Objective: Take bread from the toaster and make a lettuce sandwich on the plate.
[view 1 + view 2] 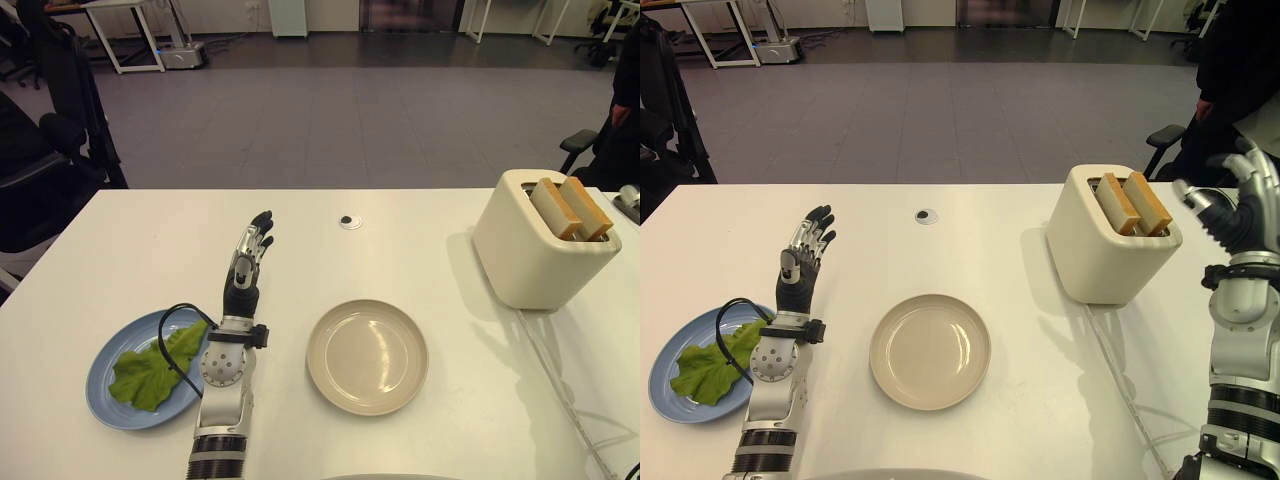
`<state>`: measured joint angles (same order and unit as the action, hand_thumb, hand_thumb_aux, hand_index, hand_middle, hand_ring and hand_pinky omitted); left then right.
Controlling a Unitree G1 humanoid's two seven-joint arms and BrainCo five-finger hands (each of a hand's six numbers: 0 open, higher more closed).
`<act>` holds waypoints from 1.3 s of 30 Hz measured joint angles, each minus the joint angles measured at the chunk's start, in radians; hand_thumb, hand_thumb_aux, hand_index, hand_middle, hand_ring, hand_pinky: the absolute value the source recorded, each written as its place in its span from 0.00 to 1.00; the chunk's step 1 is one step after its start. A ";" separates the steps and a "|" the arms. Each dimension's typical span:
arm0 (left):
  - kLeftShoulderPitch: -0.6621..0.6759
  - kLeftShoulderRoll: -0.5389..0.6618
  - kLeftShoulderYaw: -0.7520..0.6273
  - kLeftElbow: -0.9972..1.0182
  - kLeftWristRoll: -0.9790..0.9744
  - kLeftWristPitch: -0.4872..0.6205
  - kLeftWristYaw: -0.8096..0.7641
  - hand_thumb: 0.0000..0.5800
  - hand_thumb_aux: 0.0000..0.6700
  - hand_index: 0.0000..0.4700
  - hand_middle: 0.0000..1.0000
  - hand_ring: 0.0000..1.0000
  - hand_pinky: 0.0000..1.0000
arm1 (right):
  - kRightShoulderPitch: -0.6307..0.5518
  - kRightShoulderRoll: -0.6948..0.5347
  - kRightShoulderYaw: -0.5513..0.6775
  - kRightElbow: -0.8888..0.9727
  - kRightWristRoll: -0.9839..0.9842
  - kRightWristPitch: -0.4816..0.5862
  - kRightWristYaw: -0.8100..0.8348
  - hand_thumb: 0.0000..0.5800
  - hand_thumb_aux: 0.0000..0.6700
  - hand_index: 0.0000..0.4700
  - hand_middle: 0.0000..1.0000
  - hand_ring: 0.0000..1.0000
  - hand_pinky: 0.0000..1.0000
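Note:
A cream toaster [540, 250] stands at the table's right, with two bread slices [570, 207] sticking up from its slots. An empty beige plate [367, 355] lies in the middle near the front edge. To its left a blue plate [104, 372] holds a green lettuce leaf [155, 370]. My left hand [248, 262] hovers between the two plates, fingers stretched out and holding nothing. My right hand [1236, 208] is raised just right of the toaster [1110, 245], level with the bread [1133, 203], fingers spread and not touching it.
A small black-and-white disc [349, 221] sits on the table at the back middle. The toaster's white cord [560, 390] runs forward along the right side. Office chairs [45, 160] stand behind the table's left edge.

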<state>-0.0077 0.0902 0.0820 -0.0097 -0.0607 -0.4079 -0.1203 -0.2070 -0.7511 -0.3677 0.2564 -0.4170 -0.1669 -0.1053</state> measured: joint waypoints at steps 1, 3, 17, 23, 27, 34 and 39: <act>0.001 0.000 0.000 0.000 0.000 0.000 0.000 0.00 0.00 0.00 0.00 0.00 0.00 | 0.003 -0.001 0.014 0.020 -0.006 -0.005 -0.003 0.80 0.56 0.56 0.00 0.00 0.00; 0.006 -0.001 0.000 -0.003 0.000 0.000 0.001 0.00 0.00 0.00 0.00 0.00 0.00 | 0.003 -0.004 0.050 0.077 -0.017 -0.020 -0.009 0.82 0.58 0.58 0.00 0.00 0.00; 0.034 0.003 0.009 -0.033 -0.002 0.000 0.000 0.00 0.00 0.00 0.00 0.00 0.00 | -0.013 -0.006 0.128 0.139 -0.013 -0.040 -0.028 1.00 1.00 1.00 0.00 0.00 0.00; 0.040 0.004 0.010 -0.033 -0.002 0.000 0.001 0.00 0.00 0.00 0.00 0.00 0.00 | -0.020 0.003 0.144 0.138 0.009 -0.035 -0.039 1.00 1.00 1.00 0.00 0.00 0.00; 0.042 0.005 0.011 -0.033 -0.002 -0.001 0.001 0.00 0.00 0.00 0.00 0.00 0.00 | -0.021 0.049 0.094 0.094 0.121 -0.056 -0.038 1.00 1.00 1.00 0.00 0.00 0.00; 0.044 0.005 0.013 -0.034 -0.003 -0.008 0.002 0.00 0.00 0.00 0.00 0.00 0.00 | -0.040 0.111 -0.058 -0.083 0.347 -0.199 -0.048 1.00 1.00 1.00 0.00 0.00 0.00; 0.044 0.004 0.013 -0.034 -0.003 -0.009 0.003 0.00 0.00 0.00 0.00 0.00 0.00 | -0.043 0.136 -0.098 -0.162 0.435 -0.252 -0.021 1.00 1.00 1.00 0.00 0.00 0.00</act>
<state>0.0360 0.0945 0.0946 -0.0442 -0.0638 -0.4171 -0.1172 -0.2501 -0.6146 -0.4656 0.0944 0.0183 -0.4185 -0.1265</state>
